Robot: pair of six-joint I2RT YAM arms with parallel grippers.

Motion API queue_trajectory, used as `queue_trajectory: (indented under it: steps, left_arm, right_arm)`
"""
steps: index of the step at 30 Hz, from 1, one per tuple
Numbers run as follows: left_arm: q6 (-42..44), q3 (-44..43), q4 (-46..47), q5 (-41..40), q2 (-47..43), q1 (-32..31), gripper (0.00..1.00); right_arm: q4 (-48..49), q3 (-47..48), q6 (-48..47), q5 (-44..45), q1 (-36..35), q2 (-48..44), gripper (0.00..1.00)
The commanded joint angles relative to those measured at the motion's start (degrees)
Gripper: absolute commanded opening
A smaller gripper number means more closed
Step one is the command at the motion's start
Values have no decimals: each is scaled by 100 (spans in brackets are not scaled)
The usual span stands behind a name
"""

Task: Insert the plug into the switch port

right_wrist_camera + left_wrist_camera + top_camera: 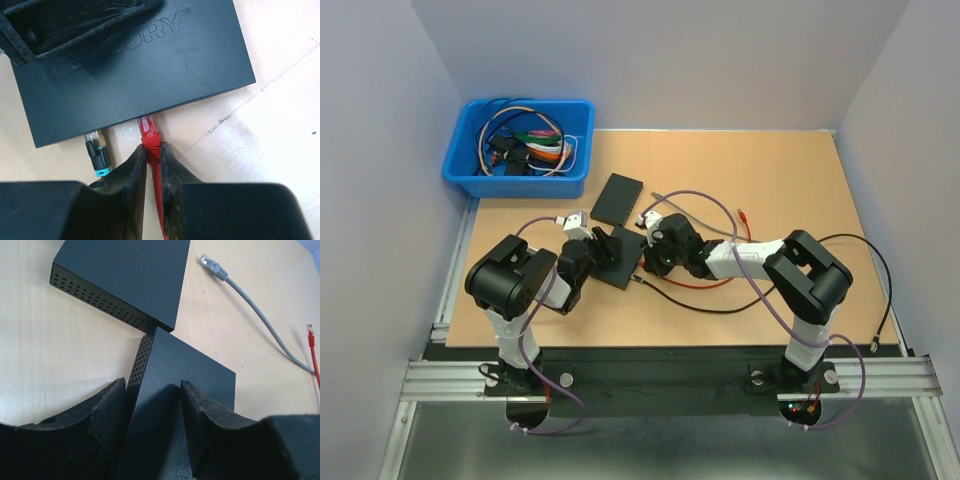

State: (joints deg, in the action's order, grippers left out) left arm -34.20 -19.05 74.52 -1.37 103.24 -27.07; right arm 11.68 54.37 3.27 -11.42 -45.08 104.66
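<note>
The black switch lies on the table between the two arms. My left gripper is shut on the switch, one finger on its perforated side and the other on its top. My right gripper is shut on the red plug. The plug's clear tip is at the switch's port edge, under the lid. I cannot tell how deep it sits. A black and teal plug sits in the port to its left. In the top view my right gripper is against the switch's right edge.
A second black switch lies just behind the first one. A blue bin of cables stands at the back left. A grey cable with a clear plug, a red cable and a black cable trail across the table's right half.
</note>
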Motion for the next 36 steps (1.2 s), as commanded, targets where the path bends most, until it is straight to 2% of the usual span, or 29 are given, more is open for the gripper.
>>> queue_trajectory:
  steps: [1,5,11,19,28,36]
  left_arm:
    - [-738,182,-1977,2378,389,-1195,57]
    - [-834,68,-1959,2325,618,-1502,57]
    - [-1150,112,-1836,2202,654,-1924,57]
    - [-1151,-266,-2380,1859,724,-2206,58]
    - [-799,-459,-3075,1552,530,-2241,58]
    - [-834,-293,-3162,1464,329,-2241,58]
  right_arm:
    - [3120,592,376,-1009,-142,98,0]
    - [3305,961,640,-1450,-159,160,0]
    - [3420,1277,666,-1477,-168,335,0]
    - [3420,1462,869,-1837,-545,318,0]
    - [2471,1498,596,-2136,-800,151,1]
    - [1751,1137,254,-1338,-853,-60,1]
